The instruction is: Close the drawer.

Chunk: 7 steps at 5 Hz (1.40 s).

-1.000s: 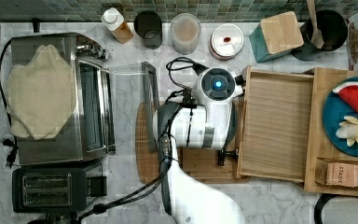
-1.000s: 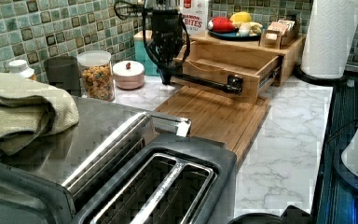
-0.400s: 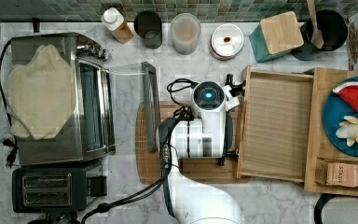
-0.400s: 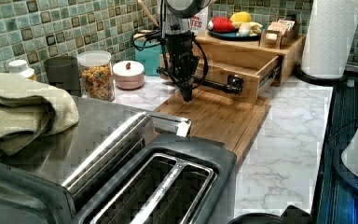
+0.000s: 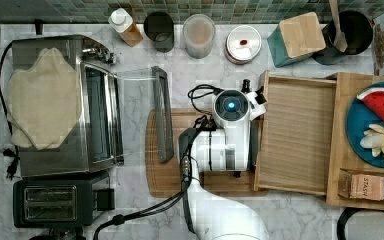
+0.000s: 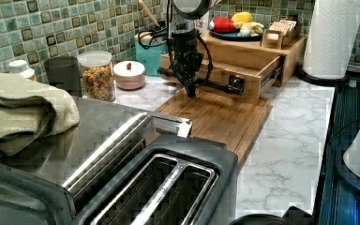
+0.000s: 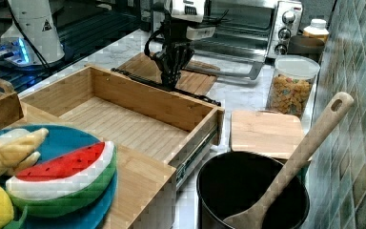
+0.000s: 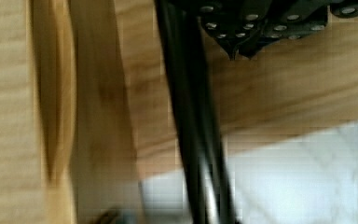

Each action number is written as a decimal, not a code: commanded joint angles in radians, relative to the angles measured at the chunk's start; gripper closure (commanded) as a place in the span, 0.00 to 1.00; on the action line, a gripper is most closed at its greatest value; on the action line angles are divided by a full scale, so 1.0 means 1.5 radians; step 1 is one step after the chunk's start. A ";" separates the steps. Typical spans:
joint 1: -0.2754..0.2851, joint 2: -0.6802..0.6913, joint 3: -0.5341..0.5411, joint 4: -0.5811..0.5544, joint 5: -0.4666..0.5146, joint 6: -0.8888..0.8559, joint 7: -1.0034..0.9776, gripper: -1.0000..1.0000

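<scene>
The drawer (image 5: 297,135) stands pulled well out of its light wooden box unit (image 5: 365,145), on the top view's right half of the marble worktop (image 5: 290,215). Its fine-lined bottom lies bare. A black bar handle (image 6: 215,86) runs along its front wall, held off the wood by short posts.

The claw (image 6: 191,90) hangs from the white arm (image 5: 227,145) and points straight down, just in front of the drawer's front wall and at the level of the handle. In the left view its dark fingertips (image 6: 191,92) reach to just above the cutting board (image 6: 215,117). In the right view the claw (image 7: 170,81) sits on the far side of the front wall, beside the handle. In the wrist view the fingertips (image 8: 242,44) appear pressed together, with the handle passing beside them and not between them. The claw thus reads as closed on nothing. Whether it touches the handle cannot be told.

The brown cutting board lies flat under the arm, its edge beneath the drawer's front. On the top view's left of it a toaster oven (image 5: 65,100) stands with its glass door (image 5: 140,115) dropped open. A cloth (image 5: 42,97) is draped over its roof.
</scene>
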<state>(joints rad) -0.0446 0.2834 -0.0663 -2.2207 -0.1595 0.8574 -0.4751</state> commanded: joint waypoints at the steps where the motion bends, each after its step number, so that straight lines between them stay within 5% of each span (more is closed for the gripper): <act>1: -0.049 -0.080 -0.061 -0.017 -0.061 0.022 -0.071 1.00; 5: -0.212 -0.012 -0.149 0.107 0.063 -0.029 -0.395 1.00; 7: -0.241 0.002 -0.190 0.107 -0.016 0.065 -0.397 1.00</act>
<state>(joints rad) -0.2871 0.3225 -0.2065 -2.1367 -0.1108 0.9375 -1.0117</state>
